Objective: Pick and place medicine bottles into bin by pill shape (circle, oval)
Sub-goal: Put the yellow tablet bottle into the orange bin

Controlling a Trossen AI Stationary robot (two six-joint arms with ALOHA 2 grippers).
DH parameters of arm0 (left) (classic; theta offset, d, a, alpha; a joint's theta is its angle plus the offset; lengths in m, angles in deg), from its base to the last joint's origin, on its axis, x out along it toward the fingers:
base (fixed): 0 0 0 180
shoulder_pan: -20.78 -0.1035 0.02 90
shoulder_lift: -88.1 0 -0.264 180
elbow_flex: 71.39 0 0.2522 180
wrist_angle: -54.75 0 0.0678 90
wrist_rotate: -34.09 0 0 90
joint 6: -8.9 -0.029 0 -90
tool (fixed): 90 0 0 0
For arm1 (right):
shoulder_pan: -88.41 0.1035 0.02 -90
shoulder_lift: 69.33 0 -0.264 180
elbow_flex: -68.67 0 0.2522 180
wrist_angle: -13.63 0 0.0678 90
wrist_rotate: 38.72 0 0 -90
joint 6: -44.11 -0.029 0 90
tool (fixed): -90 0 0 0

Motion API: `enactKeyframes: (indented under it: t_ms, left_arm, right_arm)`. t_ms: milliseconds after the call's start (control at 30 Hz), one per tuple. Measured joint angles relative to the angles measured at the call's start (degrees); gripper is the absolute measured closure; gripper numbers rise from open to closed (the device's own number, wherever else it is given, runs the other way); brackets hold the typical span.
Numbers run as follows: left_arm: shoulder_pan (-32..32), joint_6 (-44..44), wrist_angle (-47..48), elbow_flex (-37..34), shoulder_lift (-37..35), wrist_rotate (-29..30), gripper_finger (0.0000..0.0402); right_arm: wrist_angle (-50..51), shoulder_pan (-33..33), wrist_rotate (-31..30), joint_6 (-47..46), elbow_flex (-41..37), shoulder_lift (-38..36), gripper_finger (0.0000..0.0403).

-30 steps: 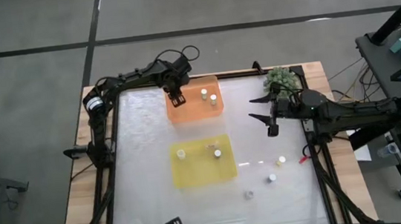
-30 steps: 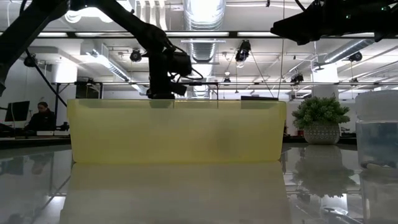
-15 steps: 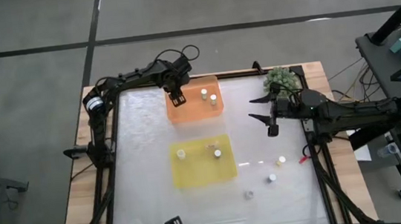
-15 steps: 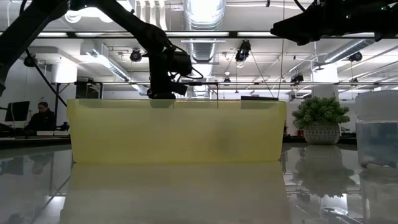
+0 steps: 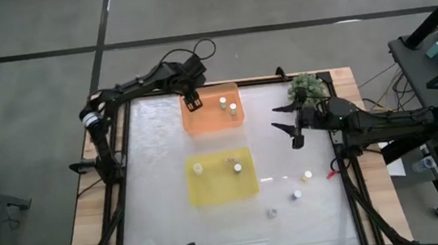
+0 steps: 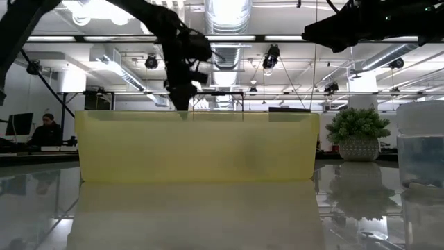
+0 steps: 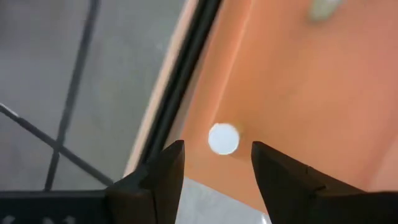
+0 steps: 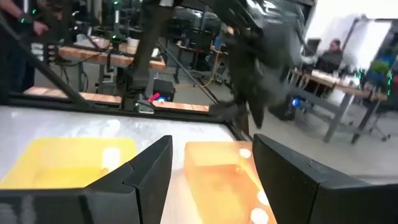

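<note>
Glossy white tabletop [image 5: 162,202] framed by a pale wooden border, standing on grey concrete floor; beyond it in the low view, an open workshop with ceiling ducts, strip lights and a person seated at a far desk. Nearest on the bare surface, three loose small white-capped medicine bottles [image 5: 297,194], well apart from both trays, toward the right arm's side. Next, a translucent yellow rectangular tray [image 5: 223,189] at mid-table, holding three of the bottles. Farther back, a translucent orange rectangular tray [image 5: 212,120] at the table's far edge, with two bottles standing together near its right end and one more bottle [image 7: 223,138], seen cap-on from the left wrist camera, sitting in the tray's corner. Left gripper [image 5: 193,102] raised just above that corner, dark fingers spread apart and gripping nothing, the bottle below and between them, free of both. Right gripper [image 5: 290,125] hanging over bare tabletop beside the orange tray's right end, fingers wide and empty. Behind it, at the far right corner, a green spiky plant ball in a pale pot [image 5: 307,87].
</note>
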Motion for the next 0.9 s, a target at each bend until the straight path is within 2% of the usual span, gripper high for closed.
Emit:
enactKeyframes:
  t_ms: [100, 267, 633, 900]
  left_arm:
    - [1.9, 1.6, -0.9, -0.6, -3.7, -1.4, 0.0231]
    - [6.9, 2.6, -8.4, -4.2, -10.7, -5.6, 0.0231]
    - [19.6, 2.5, -34.3, -26.3, -28.3, -6.1, 0.0231]
    - [25.4, -0.8, -53.7, -42.0, -38.2, -6.2, 0.023]
  right_arm:
    - [0.8, 0.0, -0.2, -3.3, 0.0, 0.0, 0.0188]
    - [3.7, 0.0, -0.2, -10.3, 0.3, 0.0, 0.0188]
    - [15.4, 0.4, 0.3, -25.0, 2.8, 0.0, 0.0188]
    - [21.9, 3.4, 0.4, -29.5, 7.1, 1.8, 0.0188]
